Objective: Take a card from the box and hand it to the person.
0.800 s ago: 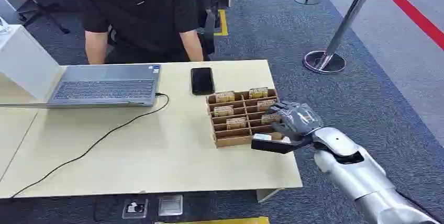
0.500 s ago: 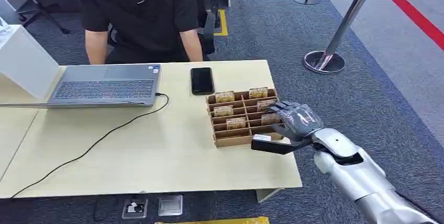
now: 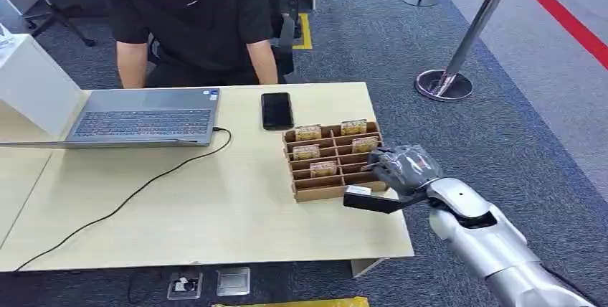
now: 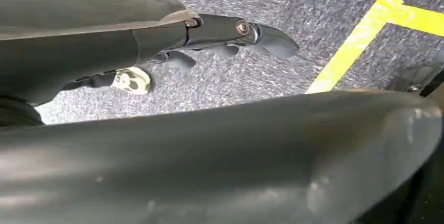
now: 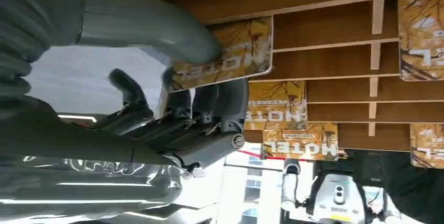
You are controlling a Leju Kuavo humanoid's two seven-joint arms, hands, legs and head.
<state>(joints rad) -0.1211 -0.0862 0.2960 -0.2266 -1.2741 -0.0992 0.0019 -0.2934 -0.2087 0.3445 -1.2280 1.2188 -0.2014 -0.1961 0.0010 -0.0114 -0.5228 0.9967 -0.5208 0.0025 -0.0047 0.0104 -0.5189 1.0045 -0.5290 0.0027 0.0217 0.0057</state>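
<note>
On the left of the head view, a laptop sat open on the table, its cable trailing toward the near edge. A person in a dark shirt sat behind the far edge, and a phone lay flat between the person and the box.

The box stood near the right edge of the table, divided into slots, several holding upright cards. The right hand was at the box's right-hand column. In the right wrist view, the thumb pressed on the face of one card with the darker fingers behind it; the card was pinched and sat tilted against the slot dividers. Whether it was fully out of its slot could not be determined.

Recommendation for the step in hand: draw the card out along its own plane, so the edge does not catch on a divider or drag the light box across the table. The pinch covered one end of the card only, so it may pivot; hold pressure steady before turning toward the person.

The left hand hung over carpet, fingers extended and holding nothing.
</note>
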